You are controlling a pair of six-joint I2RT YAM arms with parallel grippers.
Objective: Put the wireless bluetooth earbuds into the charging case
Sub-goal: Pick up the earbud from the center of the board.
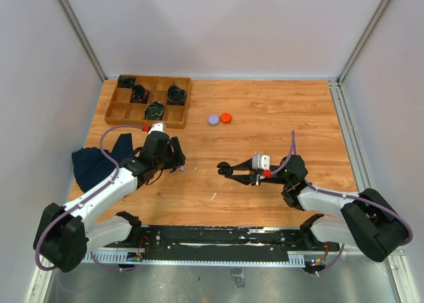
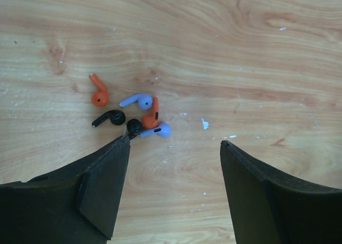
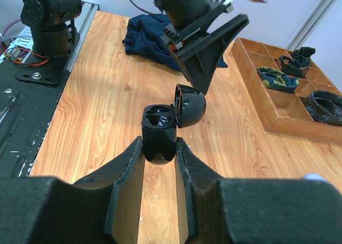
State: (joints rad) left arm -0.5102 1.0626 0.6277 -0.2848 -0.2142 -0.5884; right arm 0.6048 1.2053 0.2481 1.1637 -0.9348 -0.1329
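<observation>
Right gripper (image 3: pixel 159 148): fingers clamped on the lower body of the black charging case (image 3: pixel 159 127), held well above the table (image 3: pixel 107 110) with its lid (image 3: pixel 191 106) hinged open and both sockets facing up, apparently empty. The case is rigid and glossy; the grip below the hinge looks adequate and leaves the sockets clear. Left gripper (image 2: pixel 175 143): fingers well apart, nothing between them, hanging over the wood just short of the earbuds (image 2: pixel 152 116). Six buds lie loose on the table, none in the case: two orange, two purple, two black. Five sit in a tight cluster, several touching, and one black bud (image 2: pixel 133 126) lies just beside a fingertip of that gripper. The remaining orange bud (image 2: pixel 98 93) lies a little apart from the rest. Assessment: each bud is very light, hard, smooth and rounded, so it is likely to slip or squirt out from flat pads, and a closing finger may scatter its neighbours. The stem offers the straightest faces; take hold across it or at its junction with the bulb, starting with the separated orange bud. Farther off, a dark cloth (image 1: pixel 89 167) lies at the left edge, two round cases (image 1: pixel 213 119) rest near mid-table, and a wooden tray (image 1: pixel 187 104) of rolled-up cloths (image 1: pixel 155 109) stands at the back
</observation>
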